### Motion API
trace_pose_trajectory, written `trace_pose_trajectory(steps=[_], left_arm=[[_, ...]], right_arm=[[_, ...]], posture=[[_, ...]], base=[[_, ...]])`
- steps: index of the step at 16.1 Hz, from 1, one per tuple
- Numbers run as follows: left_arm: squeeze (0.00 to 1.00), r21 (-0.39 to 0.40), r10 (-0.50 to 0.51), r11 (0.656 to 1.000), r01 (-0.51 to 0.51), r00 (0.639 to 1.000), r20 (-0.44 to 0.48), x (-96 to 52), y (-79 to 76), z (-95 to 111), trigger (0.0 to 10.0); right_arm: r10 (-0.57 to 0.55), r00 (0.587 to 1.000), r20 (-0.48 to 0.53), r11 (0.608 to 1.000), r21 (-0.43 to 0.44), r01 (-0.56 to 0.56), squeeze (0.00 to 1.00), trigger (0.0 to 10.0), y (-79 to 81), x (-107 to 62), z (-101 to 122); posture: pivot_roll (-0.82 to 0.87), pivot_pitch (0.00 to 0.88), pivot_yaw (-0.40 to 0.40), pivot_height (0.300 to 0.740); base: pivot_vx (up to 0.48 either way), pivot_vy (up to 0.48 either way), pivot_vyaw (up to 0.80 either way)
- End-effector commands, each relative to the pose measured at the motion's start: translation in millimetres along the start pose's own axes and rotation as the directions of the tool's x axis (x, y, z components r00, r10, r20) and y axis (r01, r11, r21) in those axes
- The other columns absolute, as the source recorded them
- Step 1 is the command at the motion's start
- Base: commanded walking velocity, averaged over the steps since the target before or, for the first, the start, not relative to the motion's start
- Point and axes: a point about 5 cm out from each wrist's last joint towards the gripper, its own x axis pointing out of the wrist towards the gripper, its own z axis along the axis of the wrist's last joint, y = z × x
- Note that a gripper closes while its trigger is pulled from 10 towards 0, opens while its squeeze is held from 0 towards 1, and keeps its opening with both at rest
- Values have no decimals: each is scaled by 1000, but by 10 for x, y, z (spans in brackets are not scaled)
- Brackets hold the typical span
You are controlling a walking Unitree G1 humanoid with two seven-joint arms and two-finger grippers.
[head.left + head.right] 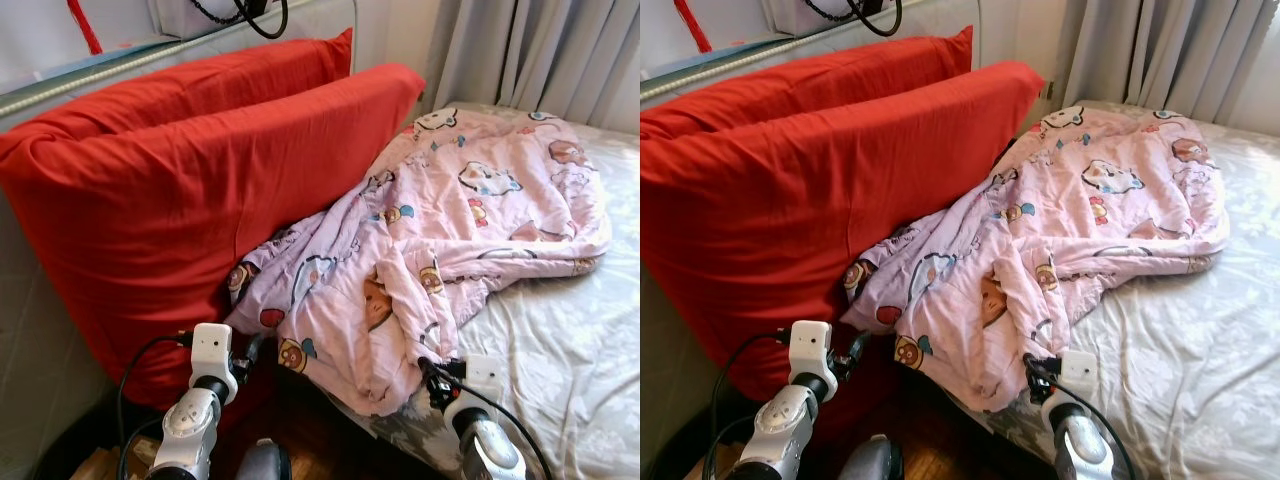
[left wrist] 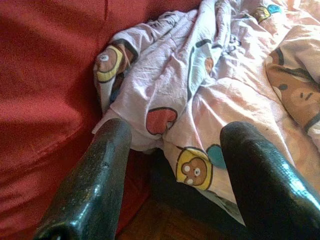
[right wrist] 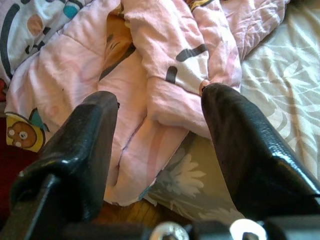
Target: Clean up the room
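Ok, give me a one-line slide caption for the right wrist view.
Right gripper, jaws open, poised at the hanging edge of the pink cartoon-print quilt draped over the floral bedsheet.

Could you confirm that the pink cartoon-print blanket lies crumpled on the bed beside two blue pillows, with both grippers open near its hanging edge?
Not quite: the pillows are red, not blue, as the left eye view shows. The rest holds: the pink blanket lies crumpled on the bed, and the left gripper and right gripper are open near its hanging edge.

pillows (image 1: 190, 190): plain red
blanket (image 1: 450, 220): pale pink, cartoon bear and animal print
bedsheet (image 1: 570, 350): grey-white, leaf and flower pattern
curtain (image 1: 540, 50): grey
floor (image 2: 165, 227): brown wood
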Motion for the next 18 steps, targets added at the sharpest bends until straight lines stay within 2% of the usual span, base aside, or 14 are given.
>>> trace_pose_trajectory(steps=[1,3,12,18], left_arm=[[0,-11,9,1000,-9,1000,-3,-18,27,-9,10000],[0,-11,13,1000,-13,1000,-3,-16,30,-7,10000],[0,16,-9,1000,10,999,-42,-31,12,-62,10000],[0,13,-6,1000,6,999,-35,-32,13,-54,10000]], right_arm=[[7,1000,-27,1000,5,-7,0,10000,27,11,-26],[4,1000,11,1000,14,-5,0,10000,26,8,6],[-14,1000,24,1000,20,14,0,10000,23,14,25],[-10,1000,18,1000,8,10,0,10000,-6,10,27]], posture=[[21,42,15,625],[21,41,15,610],[19,38,16,610],[20,37,16,610]], base=[[0,0,0],[0,0,0],[0,0,0],[0,0,0]])
